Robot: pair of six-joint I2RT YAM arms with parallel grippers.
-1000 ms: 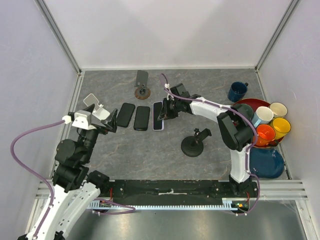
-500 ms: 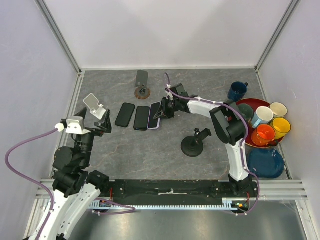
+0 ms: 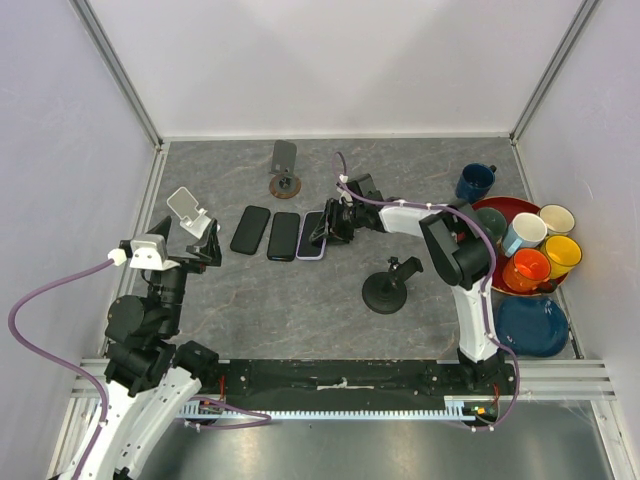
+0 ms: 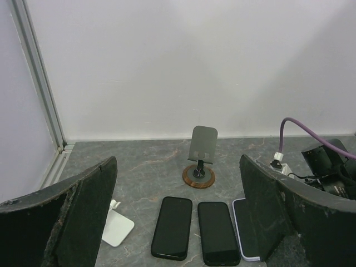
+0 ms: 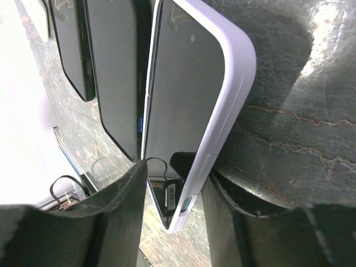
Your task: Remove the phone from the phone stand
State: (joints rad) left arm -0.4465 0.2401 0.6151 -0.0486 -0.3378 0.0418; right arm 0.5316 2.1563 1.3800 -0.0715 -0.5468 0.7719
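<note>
Right pincer (image 3: 334, 222) releases the lilac-cased phone (image 3: 314, 238) beside two black phones (image 3: 250, 229); left pincer (image 4: 178, 189) gapes wide

— What's blocked on the left wrist camera?
— One finger (image 4: 278, 211) of my left gripper (image 4: 178, 167) covers the lavender phone (image 4: 247, 233) along its right edge; the other hides part of the white stand (image 4: 118, 228).
— And the right wrist?
— The phone's far corner runs off the view's top edge; its near end sits partly hidden between my right gripper (image 5: 175, 172) fingers.
</note>
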